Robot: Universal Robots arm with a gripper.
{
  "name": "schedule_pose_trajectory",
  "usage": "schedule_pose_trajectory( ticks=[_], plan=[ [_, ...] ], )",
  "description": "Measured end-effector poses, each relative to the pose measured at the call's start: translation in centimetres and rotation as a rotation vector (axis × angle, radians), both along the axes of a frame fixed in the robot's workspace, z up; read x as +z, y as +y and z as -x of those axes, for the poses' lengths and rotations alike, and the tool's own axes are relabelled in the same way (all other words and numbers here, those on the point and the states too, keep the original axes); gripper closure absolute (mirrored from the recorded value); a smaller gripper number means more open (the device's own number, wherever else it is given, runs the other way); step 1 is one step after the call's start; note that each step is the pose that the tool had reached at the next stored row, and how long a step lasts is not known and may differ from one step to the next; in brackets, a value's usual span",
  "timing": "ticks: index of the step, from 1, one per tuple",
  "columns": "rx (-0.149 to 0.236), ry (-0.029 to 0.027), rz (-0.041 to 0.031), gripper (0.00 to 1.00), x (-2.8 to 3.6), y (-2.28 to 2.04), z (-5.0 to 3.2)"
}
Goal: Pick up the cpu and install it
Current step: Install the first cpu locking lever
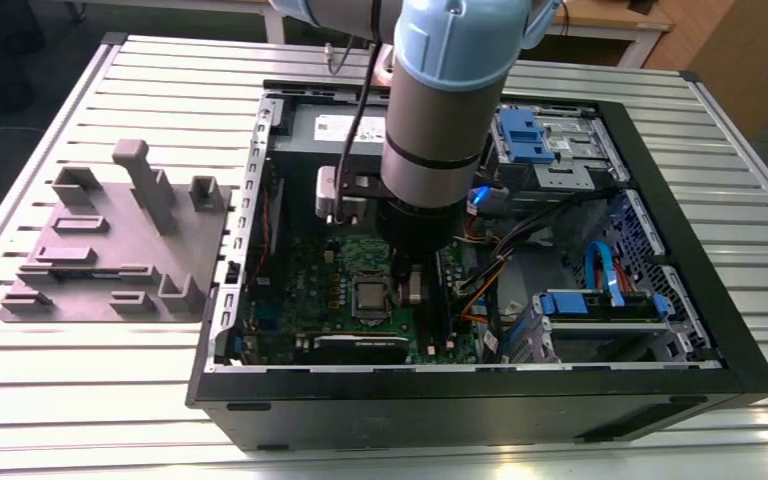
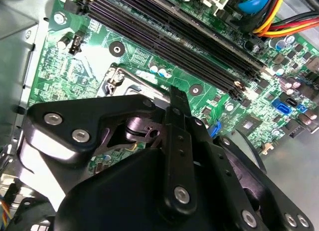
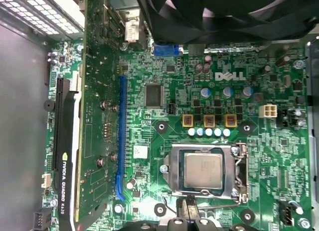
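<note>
Silvery-grey metal marks the cpu (image 3: 203, 170), which is seen in the first wrist view lying flat inside the silver socket frame (image 3: 239, 172) on the green motherboard (image 3: 164, 126). In that view, the chip sits squarely within the frame. A long blue slot (image 3: 121, 136) runs beside the socket, and a graphics card (image 3: 67, 151) stands on edge further off. Three small yellow-rimmed square parts (image 3: 209, 121) are lined up near the socket, on the side away from the gripper.

In the exterior view, the arm (image 1: 444, 100) is lowered into the open computer case (image 1: 704, 300), which lies on a slatted metal table (image 1: 91, 400). The socket area (image 1: 372, 295) is seen on the motherboard just beside the arm's lower end, towards the exterior view's left. A grey fixture block (image 1: 124, 245) rests on the table outside the case.

The gripper (image 2: 172, 121) is shown in the second wrist view as dark linkages hanging close over the motherboard, next to the black memory slots (image 2: 189, 47). Its fingers are closed, and nothing is seen held by it.
</note>
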State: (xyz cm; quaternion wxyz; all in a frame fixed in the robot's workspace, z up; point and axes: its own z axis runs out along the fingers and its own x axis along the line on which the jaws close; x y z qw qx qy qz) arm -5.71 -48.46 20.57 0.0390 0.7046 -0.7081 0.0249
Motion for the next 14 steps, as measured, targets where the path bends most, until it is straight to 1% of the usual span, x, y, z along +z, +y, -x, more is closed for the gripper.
schedule_pose_trajectory(
  ticks=[6,14],
  plan=[
    [0.023,0.0000,0.0000,0.90,-0.48,-0.18,0.12],
    [0.030,0.0000,0.0000,0.90,-0.97,-0.33,0.17]
  ],
)
